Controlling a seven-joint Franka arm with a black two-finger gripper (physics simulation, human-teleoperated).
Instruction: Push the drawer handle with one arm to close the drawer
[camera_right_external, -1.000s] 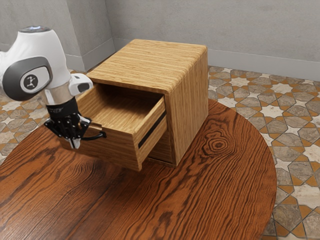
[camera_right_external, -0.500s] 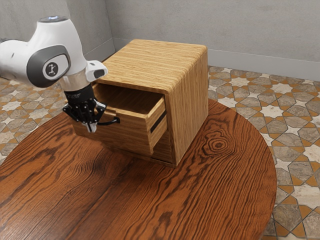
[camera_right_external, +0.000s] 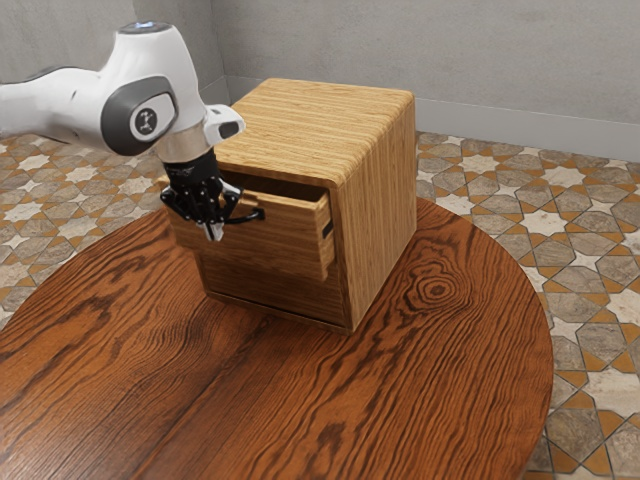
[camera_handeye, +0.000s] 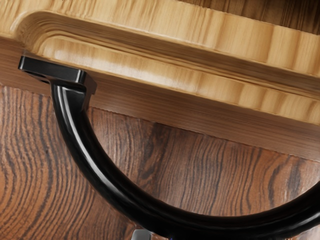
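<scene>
Push at black handle (camera_handeye: 102, 172) on front of drawer (camera_right_external: 270, 240), partly out of cabinet (camera_right_external: 380, 200) on table (camera_right_external: 430, 380). With hand (camera_right_external: 214, 231) closed, empty, at handle's outer curve, drive straight inward, level, steady; avoid sliding along curve or skewing drawer; ease off once flush.

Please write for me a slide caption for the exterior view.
Franka arm, black gripper at the handle of a partly open drawer in a wooden cabinet on a round table.
</scene>
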